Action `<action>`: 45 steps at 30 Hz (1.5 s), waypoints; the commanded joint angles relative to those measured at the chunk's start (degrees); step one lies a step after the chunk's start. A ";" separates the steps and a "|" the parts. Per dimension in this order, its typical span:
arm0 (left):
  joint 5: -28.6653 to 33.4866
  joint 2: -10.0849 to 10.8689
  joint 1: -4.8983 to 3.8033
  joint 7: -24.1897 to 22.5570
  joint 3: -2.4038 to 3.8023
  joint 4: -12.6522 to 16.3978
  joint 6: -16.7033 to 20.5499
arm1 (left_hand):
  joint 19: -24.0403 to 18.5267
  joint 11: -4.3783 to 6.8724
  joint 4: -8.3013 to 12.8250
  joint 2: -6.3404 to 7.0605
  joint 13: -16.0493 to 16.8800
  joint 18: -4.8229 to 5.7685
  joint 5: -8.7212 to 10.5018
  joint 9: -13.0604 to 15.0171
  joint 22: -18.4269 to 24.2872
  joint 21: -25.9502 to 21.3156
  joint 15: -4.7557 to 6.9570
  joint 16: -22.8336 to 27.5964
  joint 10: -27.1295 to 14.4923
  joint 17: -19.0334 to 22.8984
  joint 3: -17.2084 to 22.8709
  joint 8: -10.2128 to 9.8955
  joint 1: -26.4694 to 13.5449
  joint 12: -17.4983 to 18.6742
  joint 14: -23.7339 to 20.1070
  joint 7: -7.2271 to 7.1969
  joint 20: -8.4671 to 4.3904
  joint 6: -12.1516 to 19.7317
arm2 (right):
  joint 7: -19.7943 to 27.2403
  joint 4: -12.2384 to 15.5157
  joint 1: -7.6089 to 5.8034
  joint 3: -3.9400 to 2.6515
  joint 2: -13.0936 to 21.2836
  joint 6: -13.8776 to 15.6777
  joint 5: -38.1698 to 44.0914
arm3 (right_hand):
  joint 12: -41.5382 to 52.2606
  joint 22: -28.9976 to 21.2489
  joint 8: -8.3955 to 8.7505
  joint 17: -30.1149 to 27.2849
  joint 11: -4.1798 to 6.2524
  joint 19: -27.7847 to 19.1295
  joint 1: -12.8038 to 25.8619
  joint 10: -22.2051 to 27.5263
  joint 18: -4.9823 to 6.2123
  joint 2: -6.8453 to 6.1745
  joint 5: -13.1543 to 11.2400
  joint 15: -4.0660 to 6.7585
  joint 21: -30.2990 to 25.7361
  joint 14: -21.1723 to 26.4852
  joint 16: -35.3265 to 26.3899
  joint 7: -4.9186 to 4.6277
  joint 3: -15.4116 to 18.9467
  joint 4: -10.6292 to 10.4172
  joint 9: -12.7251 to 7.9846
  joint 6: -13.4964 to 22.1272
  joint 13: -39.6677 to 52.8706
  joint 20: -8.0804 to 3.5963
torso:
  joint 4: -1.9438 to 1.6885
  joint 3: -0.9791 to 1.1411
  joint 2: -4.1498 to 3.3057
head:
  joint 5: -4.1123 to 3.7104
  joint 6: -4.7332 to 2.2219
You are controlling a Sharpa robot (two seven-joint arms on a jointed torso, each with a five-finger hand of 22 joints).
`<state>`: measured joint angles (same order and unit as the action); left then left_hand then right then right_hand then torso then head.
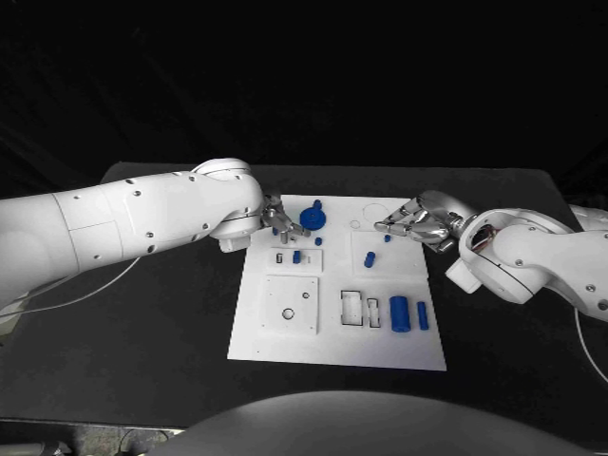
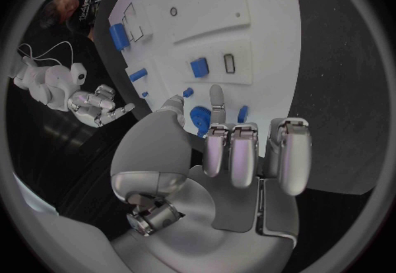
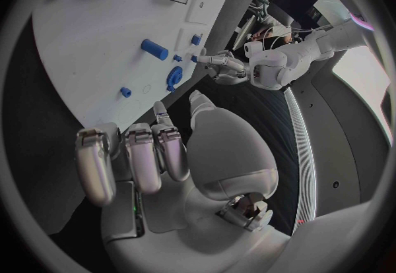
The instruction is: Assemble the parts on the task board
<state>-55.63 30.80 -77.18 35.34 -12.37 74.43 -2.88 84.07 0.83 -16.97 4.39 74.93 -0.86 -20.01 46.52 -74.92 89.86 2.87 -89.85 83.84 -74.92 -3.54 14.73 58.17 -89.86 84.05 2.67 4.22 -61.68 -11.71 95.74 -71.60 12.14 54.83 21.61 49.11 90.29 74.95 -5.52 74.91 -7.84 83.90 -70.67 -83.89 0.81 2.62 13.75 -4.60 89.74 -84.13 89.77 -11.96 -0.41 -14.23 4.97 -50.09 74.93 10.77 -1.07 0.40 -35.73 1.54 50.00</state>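
The white task board lies mid-table with several blue parts on it. A round blue disc part rests near the board's far edge. My left hand hovers just beside it. In the left wrist view its thumb and one finger reach out on either side of the disc, and I see no grip on it. My right hand hangs over the board's far right corner with its fingers closed and nothing in them. A blue peg and a small blue block lie between the hands.
Two blue cylinders lie side by side near the board's front right, next to rectangular slots. A raised square plate with a hole sits at the front left. Black table surrounds the board.
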 commanded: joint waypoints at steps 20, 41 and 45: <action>-0.11 2.50 -0.59 -14.24 0.17 -4.05 7.17 | 5.93 1.32 -0.03 0.36 15.07 0.86 -0.79 3.79 -15.08 0.14 0.86 -0.15 6.16 -15.08 -1.13 3.76 2.63 -0.14 5.95 -1.87 -0.64 -3.98 | 0.01 -0.06 0.12 0.02 0.03 -0.84 0.49 | -0.29 15.05 -0.22 15.09 -0.42 6.10 -0.38 -6.11 -0.81 0.14 0.25 -0.41 0.26 -5.87 0.23 -0.25 0.10 0.38 -0.09 0.12 15.07 0.46 | 0.07 -0.05 -0.10 | 0.44 -0.42; -5.03 -1.79 -0.59 -8.61 -0.18 -12.82 -4.85 | 5.93 1.50 -0.04 0.32 15.07 0.86 -0.55 4.03 -15.08 0.14 0.88 -0.15 6.16 -15.08 -1.13 3.78 2.35 -0.14 5.95 -2.01 -0.70 -4.19 | -0.31 0.11 0.12 0.02 0.00 -1.11 0.48 | -0.29 15.05 -0.22 15.09 -0.43 6.10 -0.39 -6.11 -0.81 0.18 0.22 -0.42 0.26 -5.87 0.23 -0.26 0.14 0.38 -0.10 0.15 15.07 0.46 | 0.02 0.04 0.05 | 0.53 0.00; -5.50 -2.16 -0.59 -7.87 -0.39 -13.73 -5.84 | 5.93 1.50 -0.03 0.31 15.07 0.86 -0.21 3.96 -15.08 0.14 0.86 -0.15 6.16 -15.08 -1.14 3.40 2.19 -0.14 5.95 -1.97 -0.73 -3.89 | -0.27 0.09 0.12 0.02 -0.09 -1.08 0.48 | -0.29 15.05 -0.22 15.09 -0.43 6.10 -0.39 -6.11 -0.81 0.18 0.22 -0.42 0.26 -5.87 0.23 -0.26 0.14 0.38 -0.10 0.15 15.07 0.46 | 0.05 0.03 0.06 | 0.57 0.00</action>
<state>-59.53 28.85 -77.70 25.69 -12.75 60.96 -5.29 84.08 2.06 -17.05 4.61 74.91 -0.86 -20.51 50.47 -74.91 89.86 3.40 -89.85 84.04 -74.90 -4.42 18.40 60.68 -89.86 83.94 0.70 3.80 -65.52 -11.95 95.78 -71.51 12.14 54.81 21.30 49.10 90.29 74.92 -5.52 74.90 -7.84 83.90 -70.67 -83.89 0.81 2.62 13.75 -4.60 89.74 -84.13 89.77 -11.95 -0.25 -14.06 4.93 -50.09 74.93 10.77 -1.03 0.43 -35.69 2.07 50.00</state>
